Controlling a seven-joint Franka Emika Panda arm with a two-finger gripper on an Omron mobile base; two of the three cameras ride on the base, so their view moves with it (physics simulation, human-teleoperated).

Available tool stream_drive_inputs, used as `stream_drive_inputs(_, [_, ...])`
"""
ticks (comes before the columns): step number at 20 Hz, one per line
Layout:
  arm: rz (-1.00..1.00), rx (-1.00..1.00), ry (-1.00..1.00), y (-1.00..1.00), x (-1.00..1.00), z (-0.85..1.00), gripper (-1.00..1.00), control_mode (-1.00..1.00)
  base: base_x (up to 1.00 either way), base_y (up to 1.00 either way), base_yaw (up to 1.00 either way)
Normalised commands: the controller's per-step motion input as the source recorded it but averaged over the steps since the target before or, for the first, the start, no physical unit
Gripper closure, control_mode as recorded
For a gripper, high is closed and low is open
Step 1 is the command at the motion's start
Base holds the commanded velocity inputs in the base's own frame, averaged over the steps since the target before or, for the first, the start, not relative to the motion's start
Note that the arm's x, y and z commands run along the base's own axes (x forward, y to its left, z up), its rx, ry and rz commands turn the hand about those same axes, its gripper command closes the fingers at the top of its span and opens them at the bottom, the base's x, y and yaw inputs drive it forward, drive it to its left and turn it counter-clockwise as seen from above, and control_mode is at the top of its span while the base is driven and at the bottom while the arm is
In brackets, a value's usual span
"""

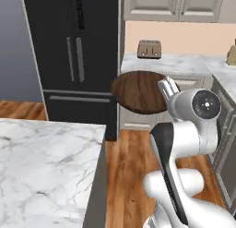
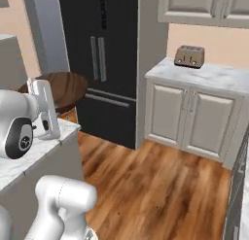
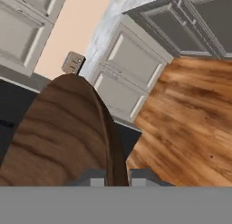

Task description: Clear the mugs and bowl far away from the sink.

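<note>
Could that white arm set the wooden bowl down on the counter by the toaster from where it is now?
Probably not yet: the gripper holds the bowl in mid-air, with open floor between it and the toaster counter.

The bowl [image 1: 138,91] is dark-brown wood with plain grain, fairly matt. The bench [image 1: 46,167] looks like polished, veined white marble. The toaster [image 2: 189,56] seems brushed metal.

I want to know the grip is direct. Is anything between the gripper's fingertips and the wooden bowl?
No. In the hand view the gripper is shut straight on the bowl rim, with nothing in between.
</note>
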Motion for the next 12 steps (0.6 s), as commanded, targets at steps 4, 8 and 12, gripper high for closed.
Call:
stream_drive_inputs(4, [0.00, 0.00, 0.00, 0.00, 0.00, 0.00, 1.00, 1.00, -0.05, 0.00, 1.00])
stream_drive_inputs(8, [0.00, 0.00, 0.00, 0.00, 0.00, 0.00, 1.00, 1.00, -0.04, 0.00, 1.00])
stream_drive_inputs(12, [0.00, 0.00, 0.00, 0.00, 0.00, 0.00, 1.00, 1.00, 0.00, 0.00, 0.99])
